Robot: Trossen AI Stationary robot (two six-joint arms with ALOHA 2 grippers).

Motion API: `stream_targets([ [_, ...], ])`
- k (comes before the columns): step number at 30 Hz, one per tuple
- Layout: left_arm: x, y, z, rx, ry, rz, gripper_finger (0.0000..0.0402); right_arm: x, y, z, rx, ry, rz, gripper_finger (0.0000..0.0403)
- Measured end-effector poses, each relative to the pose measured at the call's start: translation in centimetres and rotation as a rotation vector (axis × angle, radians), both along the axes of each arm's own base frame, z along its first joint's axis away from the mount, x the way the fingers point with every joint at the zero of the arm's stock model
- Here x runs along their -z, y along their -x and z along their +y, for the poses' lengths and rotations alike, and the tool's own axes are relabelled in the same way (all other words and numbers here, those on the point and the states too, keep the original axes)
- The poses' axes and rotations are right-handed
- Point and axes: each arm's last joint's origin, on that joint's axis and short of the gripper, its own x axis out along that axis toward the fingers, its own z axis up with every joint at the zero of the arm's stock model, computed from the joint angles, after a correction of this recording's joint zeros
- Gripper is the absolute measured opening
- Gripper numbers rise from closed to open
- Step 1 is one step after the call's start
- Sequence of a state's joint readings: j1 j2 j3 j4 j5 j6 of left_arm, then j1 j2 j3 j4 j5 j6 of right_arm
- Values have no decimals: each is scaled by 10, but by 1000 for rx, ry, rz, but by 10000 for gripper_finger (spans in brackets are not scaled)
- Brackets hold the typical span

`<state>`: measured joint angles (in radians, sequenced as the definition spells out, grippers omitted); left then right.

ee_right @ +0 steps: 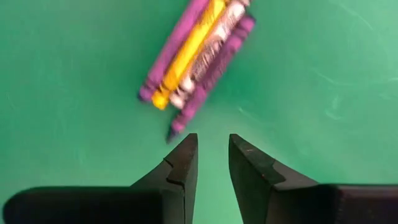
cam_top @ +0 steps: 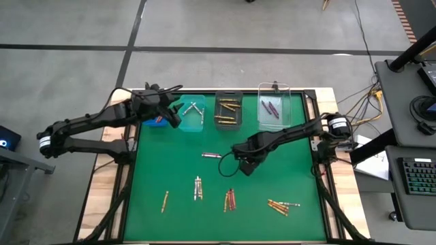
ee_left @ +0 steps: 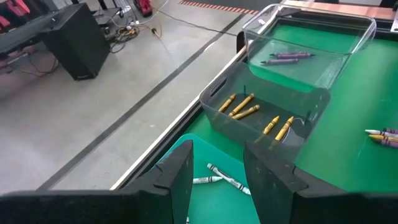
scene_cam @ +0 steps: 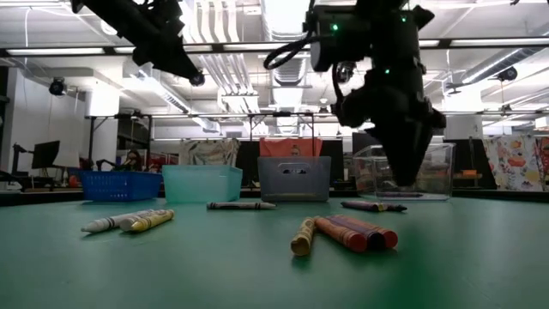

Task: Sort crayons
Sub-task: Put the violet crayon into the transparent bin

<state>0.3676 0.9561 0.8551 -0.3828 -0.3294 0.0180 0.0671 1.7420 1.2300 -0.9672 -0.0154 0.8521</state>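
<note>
Crayons lie scattered on the green mat: a purple one (cam_top: 211, 155), a silver pair (cam_top: 198, 187), red ones (cam_top: 229, 199) and gold-orange ones (cam_top: 283, 205). My right gripper (ee_right: 213, 146) points down at mid-table, open by a narrow gap, with nothing between its fingers. Just beyond its tips two purple crayons, a yellow one and a whitish one lie flat on the mat. My left gripper (ee_left: 219, 165) hangs open and empty over the teal bin (cam_top: 191, 112), where silver crayons (ee_left: 221, 177) lie.
Four bins stand in a row along the far edge: blue (cam_top: 153, 121), teal, grey (cam_top: 228, 109) holding gold crayons, and clear (cam_top: 274, 109) holding purple ones. Bare mat lies between the bins and the scattered crayons.
</note>
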Motion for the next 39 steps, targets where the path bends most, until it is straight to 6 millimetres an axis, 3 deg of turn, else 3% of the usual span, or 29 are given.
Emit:
stream_targets([
  [17, 0, -2, 1, -1, -1, -3, 123, 9, -7, -14, 114, 140, -113, 77],
  [39, 0, -2, 1, -1, -1, -2, 123, 35, 8, -15, 147, 144, -92, 74],
])
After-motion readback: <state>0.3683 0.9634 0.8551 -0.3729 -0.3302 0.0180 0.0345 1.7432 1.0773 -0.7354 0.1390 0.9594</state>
